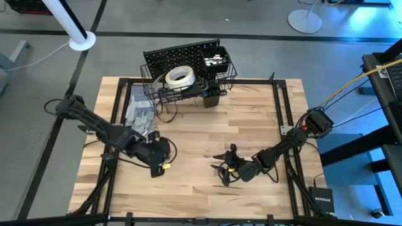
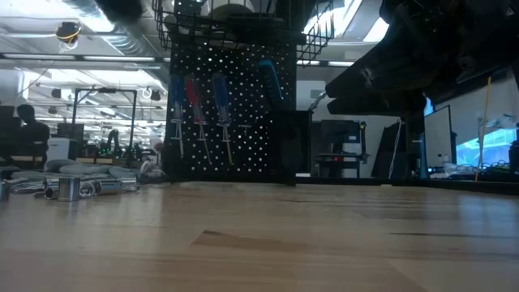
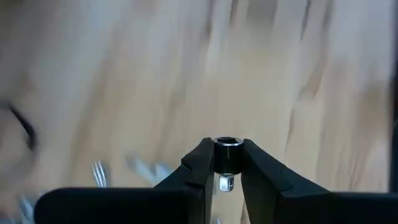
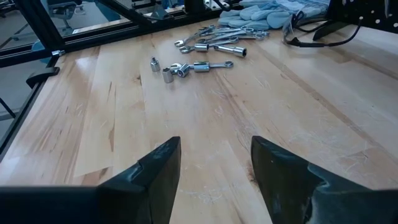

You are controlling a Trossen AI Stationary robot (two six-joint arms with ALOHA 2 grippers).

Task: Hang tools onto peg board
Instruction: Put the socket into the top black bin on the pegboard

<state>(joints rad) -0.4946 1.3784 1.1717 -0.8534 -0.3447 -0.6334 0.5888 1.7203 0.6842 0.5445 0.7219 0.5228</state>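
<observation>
Tools (image 4: 205, 51) of bright silver metal, wrenches and small cylindrical sockets, lie scattered on the pale wooden table (image 1: 207, 135) beside grey fabric gloves (image 1: 139, 114). The left gripper (image 3: 226, 163) has its jaws clamped on a shiny round socket (image 3: 227, 155), seen only in its wrist view. Black and perforated, the peg board (image 2: 231, 113) stands at the table's far edge; the low view shows red- and blue-handled screwdrivers (image 2: 207, 101) hanging on it, the high view a white tape roll (image 1: 179, 76) in its wire basket (image 1: 221, 63). The right gripper (image 4: 214, 168) hovers low with jaws apart. A black box (image 1: 323, 199) reads NETGEAR

Two dark jointed arms, black cables along links; black wedge-shaped fingers (image 4: 158, 171), matte.
</observation>
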